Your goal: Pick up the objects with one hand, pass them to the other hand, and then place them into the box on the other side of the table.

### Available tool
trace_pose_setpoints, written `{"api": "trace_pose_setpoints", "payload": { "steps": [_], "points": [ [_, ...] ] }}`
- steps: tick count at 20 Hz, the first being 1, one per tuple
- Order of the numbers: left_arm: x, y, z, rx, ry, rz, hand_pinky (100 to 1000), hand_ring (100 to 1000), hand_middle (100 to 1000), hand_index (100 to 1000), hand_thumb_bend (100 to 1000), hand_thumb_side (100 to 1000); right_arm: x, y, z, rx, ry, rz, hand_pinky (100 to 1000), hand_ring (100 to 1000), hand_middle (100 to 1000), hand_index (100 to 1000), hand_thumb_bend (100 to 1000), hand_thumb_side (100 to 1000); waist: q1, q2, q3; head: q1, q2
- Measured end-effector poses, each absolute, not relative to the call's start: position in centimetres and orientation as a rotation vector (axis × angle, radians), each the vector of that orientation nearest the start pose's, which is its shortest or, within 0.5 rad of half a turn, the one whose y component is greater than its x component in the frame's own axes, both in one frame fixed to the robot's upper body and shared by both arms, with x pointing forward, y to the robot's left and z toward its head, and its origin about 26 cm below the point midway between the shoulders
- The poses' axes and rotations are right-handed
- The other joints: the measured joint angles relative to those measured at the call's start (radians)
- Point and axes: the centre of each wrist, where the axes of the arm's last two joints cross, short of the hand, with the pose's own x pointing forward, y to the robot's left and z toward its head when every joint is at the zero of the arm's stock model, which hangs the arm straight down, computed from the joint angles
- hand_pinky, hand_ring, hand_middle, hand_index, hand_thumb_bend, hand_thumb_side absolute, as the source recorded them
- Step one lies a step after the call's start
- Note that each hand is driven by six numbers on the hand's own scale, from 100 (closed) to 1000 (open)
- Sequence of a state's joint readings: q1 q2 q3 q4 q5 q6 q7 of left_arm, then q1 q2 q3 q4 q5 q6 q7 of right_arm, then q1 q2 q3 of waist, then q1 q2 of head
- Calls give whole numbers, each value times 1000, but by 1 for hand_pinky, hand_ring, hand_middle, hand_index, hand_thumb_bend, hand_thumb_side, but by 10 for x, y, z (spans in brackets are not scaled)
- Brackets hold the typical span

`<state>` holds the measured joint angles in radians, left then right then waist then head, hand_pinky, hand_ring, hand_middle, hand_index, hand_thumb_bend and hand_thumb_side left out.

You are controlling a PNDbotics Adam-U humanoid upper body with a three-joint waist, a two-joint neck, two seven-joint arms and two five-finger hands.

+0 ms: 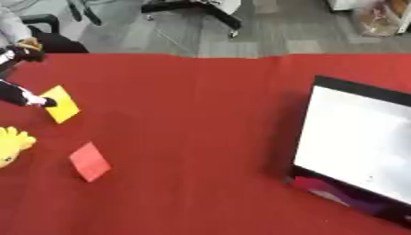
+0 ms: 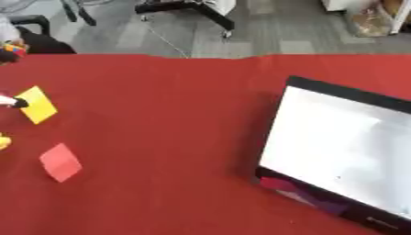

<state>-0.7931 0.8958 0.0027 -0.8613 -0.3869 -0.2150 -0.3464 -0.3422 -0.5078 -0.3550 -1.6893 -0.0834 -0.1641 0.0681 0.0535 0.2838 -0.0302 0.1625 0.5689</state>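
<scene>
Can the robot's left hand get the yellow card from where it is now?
Probably yes. The left hand is at the table's left edge with a fingertip well above the yellow card. Nothing lies between them; the red block and yellow toy sit nearer the robot, out of the way.

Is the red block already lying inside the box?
No, the red block lies on the red tablecloth at the table's left side, well apart from the box at the right.

My two head cameras look steeply down on the red table [image 1: 201,137]; both share the white-floored box [image 2: 337,147] and the middle cloth.
</scene>
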Motion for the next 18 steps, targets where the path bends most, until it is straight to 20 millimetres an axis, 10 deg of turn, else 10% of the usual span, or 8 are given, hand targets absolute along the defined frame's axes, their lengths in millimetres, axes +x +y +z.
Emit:
{"api": "trace_pose_setpoints", "payload": {
  "steps": [18],
  "points": [
    [404,500,245,1023,-1306,-891,1000,934,822,883,773,183,321,-404,207,-519,-2239,227,911,1000,1000,984,100,682,13,32,-24,17,-1]
  ]
}}
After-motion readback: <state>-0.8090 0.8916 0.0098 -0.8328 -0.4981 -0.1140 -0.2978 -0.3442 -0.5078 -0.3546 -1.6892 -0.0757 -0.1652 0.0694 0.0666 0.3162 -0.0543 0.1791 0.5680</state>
